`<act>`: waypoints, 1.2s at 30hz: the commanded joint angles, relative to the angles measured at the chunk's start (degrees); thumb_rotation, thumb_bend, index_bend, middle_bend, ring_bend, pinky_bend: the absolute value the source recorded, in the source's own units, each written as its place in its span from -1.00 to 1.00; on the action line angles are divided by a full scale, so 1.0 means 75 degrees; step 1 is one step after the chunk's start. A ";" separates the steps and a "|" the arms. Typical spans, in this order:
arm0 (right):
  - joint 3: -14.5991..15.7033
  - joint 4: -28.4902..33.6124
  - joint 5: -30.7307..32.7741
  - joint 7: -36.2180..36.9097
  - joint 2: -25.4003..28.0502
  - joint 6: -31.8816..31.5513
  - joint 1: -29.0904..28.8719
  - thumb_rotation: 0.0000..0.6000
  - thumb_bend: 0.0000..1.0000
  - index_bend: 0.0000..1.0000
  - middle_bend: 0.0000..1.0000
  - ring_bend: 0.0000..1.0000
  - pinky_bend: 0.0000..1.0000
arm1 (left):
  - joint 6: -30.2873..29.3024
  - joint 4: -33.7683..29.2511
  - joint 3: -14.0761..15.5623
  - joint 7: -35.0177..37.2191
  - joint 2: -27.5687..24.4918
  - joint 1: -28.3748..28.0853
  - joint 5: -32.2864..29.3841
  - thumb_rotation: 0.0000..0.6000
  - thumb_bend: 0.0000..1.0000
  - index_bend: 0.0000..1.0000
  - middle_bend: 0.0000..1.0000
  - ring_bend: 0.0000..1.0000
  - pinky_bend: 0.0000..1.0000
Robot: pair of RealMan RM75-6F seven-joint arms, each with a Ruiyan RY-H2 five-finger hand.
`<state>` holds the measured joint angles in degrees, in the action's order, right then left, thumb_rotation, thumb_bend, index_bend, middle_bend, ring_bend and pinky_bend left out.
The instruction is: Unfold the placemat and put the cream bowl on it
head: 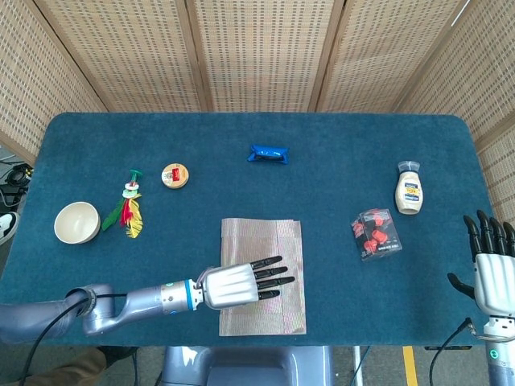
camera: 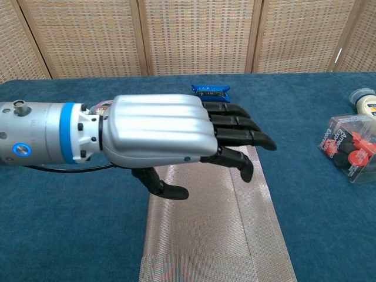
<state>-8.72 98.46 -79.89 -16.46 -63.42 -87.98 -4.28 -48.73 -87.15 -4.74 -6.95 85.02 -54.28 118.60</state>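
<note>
**Left hand spread over the folded mat**

Our left hand (head: 237, 285) hovers palm-down, fingers apart and empty, over the folded silvery woven placemat (head: 269, 241) at the table's near centre. The round cream bowl (head: 76, 223) sits far left. Our right hand (head: 492, 265) waits splayed, empty.

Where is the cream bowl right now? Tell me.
In the head view the cream bowl sits at the table's far left edge, just left of the feather toy and well away from the placemat. The chest view does not show it.
</note>
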 commanded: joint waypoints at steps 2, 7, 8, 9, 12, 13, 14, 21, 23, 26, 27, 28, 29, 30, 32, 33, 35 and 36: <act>-0.0027 -0.0031 0.0092 -0.0031 0.0001 0.0041 -0.0014 1.00 -1.00 -1.00 -1.00 -1.00 -1.00 | 0.0060 0.0602 0.0094 0.0133 0.0461 -0.0627 0.0501 1.00 -0.32 -0.50 -1.00 -1.00 -1.00; -0.0077 -0.0042 0.0186 -0.0017 0.0016 0.0032 -0.0018 1.00 -1.00 -1.00 -1.00 -1.00 -1.00 | -0.0224 0.1449 0.0319 0.0523 0.1011 -0.1258 0.0977 1.00 -0.28 -0.51 -1.00 -1.00 -1.00; -0.0082 -0.0040 0.0198 -0.0017 0.0021 0.0027 -0.0015 1.00 -1.00 -1.00 -1.00 -1.00 -1.00 | -0.0279 0.1594 0.0366 0.0603 0.1098 -0.1372 0.1054 1.00 -0.27 -0.49 -1.00 -1.00 -1.00; -0.0085 -0.0037 0.0213 -0.0018 0.0027 0.0024 -0.0012 1.00 -1.00 -1.00 -1.00 -1.00 -1.00 | -0.0339 0.1737 0.0404 0.0673 0.1187 -0.1477 0.1120 1.00 -0.27 -0.48 -1.00 -1.00 -1.00; -0.0094 -0.0036 0.0265 -0.0029 0.0034 0.0044 -0.0015 1.00 -1.00 -1.00 -1.00 -1.00 -1.00 | -0.0476 0.2170 0.0477 0.0755 0.1468 -0.1725 0.1243 1.00 -0.25 -0.43 -1.00 -1.00 -1.00; -0.0096 -0.0037 0.0291 -0.0033 0.0035 0.0059 -0.0019 1.00 -1.00 -1.00 -1.00 -1.00 -1.00 | -0.0503 0.2316 0.0515 0.0765 0.1554 -0.1825 0.1311 1.00 -0.25 -0.44 -1.00 -1.00 -1.00; -0.0100 -0.0037 0.0315 -0.0036 0.0036 0.0073 -0.0022 1.00 -1.00 -1.00 -1.00 -1.00 -1.00 | -0.0544 0.2454 0.0550 0.0785 0.1634 -0.1916 0.1368 1.00 -0.25 -0.44 -1.00 -1.00 -1.00; -0.0134 -0.0056 0.0454 -0.0022 0.0063 0.0102 -0.0020 1.00 -1.00 -1.00 -1.00 -1.00 -1.00 | -0.0690 0.3170 0.0794 0.1049 0.2127 -0.2468 0.1585 1.00 -0.14 -0.43 -1.00 -1.00 -1.00; -0.0144 -0.0061 0.0493 -0.0004 0.0077 0.0103 -0.0013 1.00 -1.00 -1.00 -1.00 -1.00 -1.00 | -0.0677 0.3355 0.0842 0.1090 0.2273 -0.2621 0.1608 1.00 -0.11 -0.42 -1.00 -1.00 -1.00; -0.0154 -0.0057 0.0523 0.0030 0.0102 0.0099 -0.0004 1.00 -1.00 -1.00 -1.00 -1.00 -1.00 | -0.0678 0.3568 0.0858 0.1106 0.2495 -0.2806 0.1585 1.00 -0.10 -0.42 -1.00 -1.00 -1.00; -0.0157 -0.0051 0.0528 0.0041 0.0111 0.0093 -0.0001 1.00 -1.00 -1.00 -1.00 -1.00 -1.00 | -0.0668 0.3628 0.0855 0.1117 0.2573 -0.2861 0.1561 1.00 -0.10 -0.42 -1.00 -1.00 -1.00; -0.0159 -0.0049 0.0531 0.0048 0.0117 0.0091 0.0001 1.00 -1.00 -1.00 -1.00 -1.00 -1.00 | -0.0657 0.3663 0.0852 0.1116 0.2614 -0.2890 0.1549 1.00 -0.10 -0.42 -1.00 -1.00 -1.00; -0.0160 -0.0045 0.0533 0.0063 0.0128 0.0087 0.0005 1.00 -1.00 -1.00 -1.00 -1.00 -1.00 | -0.0632 0.3728 0.0856 0.1122 0.2690 -0.2946 0.1526 1.00 -0.10 -0.42 -1.00 -1.00 -1.00; -0.0161 -0.0039 0.0539 0.0081 0.0138 0.0087 0.0009 1.00 -1.00 -1.00 -1.00 -1.00 -1.00 | -0.0616 0.3789 0.0867 0.1123 0.2758 -0.2998 0.1510 1.00 -0.10 -0.41 -1.00 -1.00 -1.00; -0.0166 -0.0031 0.0552 0.0108 0.0158 0.0083 0.0017 1.00 -1.00 -1.00 -1.00 -1.00 -1.00 | -0.0591 0.3881 0.0900 0.1101 0.2867 -0.3091 0.1520 1.00 -0.10 -0.38 -1.00 -1.00 -1.00; -0.0167 -0.0027 0.0559 0.0125 0.0167 0.0088 0.0017 1.00 -1.00 -1.00 -1.00 -1.00 -1.00 | -0.0578 0.3939 0.0929 0.1098 0.2935 -0.3140 0.1518 1.00 -0.10 -0.37 -1.00 -1.00 -1.00; -0.0171 -0.0025 0.0572 0.0158 0.0185 0.0096 0.0019 1.00 -1.00 -1.00 -1.00 -1.00 -1.00 | -0.0566 0.4043 0.0996 0.1111 0.3053 -0.3212 0.1498 1.00 -0.10 -0.32 -1.00 -1.00 -1.00; -0.0173 -0.0027 0.0580 0.0169 0.0192 0.0100 0.0019 1.00 -1.00 -1.00 -1.00 -1.00 -1.00 | -0.0567 0.4100 0.1025 0.1108 0.3104 -0.3241 0.1486 1.00 -0.10 -0.31 -1.00 -1.00 -1.00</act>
<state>-10.01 98.26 -75.55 -15.20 -62.00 -87.24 -4.14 -53.06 -56.84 2.63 1.35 107.86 -78.25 129.87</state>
